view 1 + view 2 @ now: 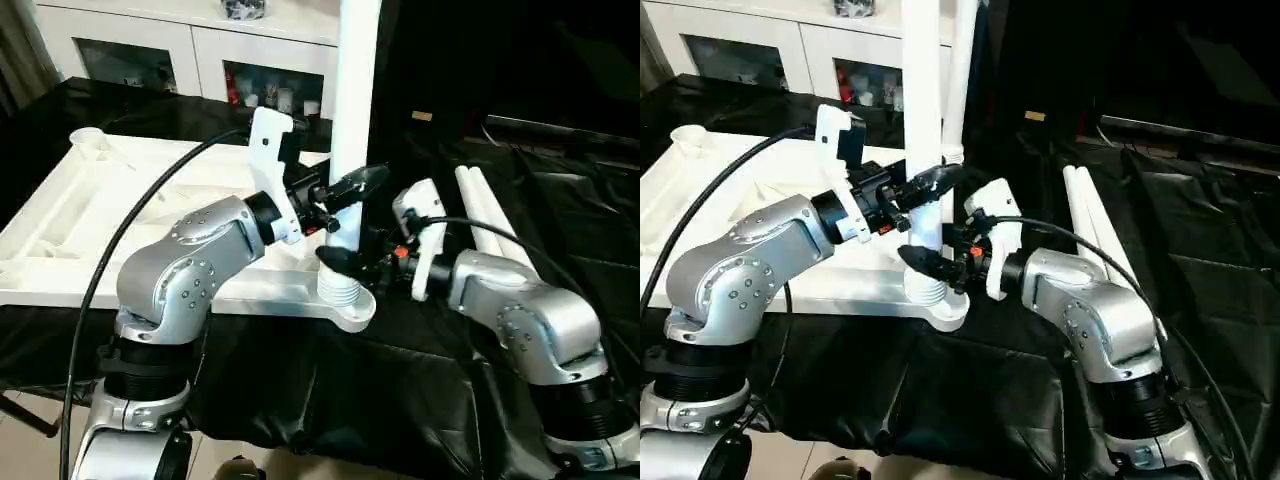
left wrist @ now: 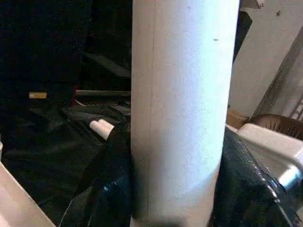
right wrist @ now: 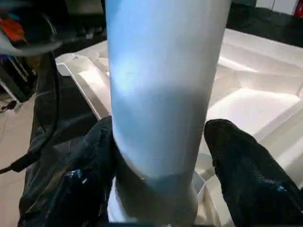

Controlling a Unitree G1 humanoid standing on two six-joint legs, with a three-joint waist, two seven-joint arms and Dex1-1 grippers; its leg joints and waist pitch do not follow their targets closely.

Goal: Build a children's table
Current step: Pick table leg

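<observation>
Leg [image 1: 356, 90], white and upright in tabletop [image 1: 150, 200] corner socket, pinched by both grippers.

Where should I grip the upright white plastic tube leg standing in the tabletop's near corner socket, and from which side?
Grip the smooth round shaft of the upright white tube leg, just above its ribbed base, approaching level from the near side. It stands vertical in the corner socket, so fingers span it horizontally. The left gripper and right gripper already straddle it that way, left above right.
</observation>
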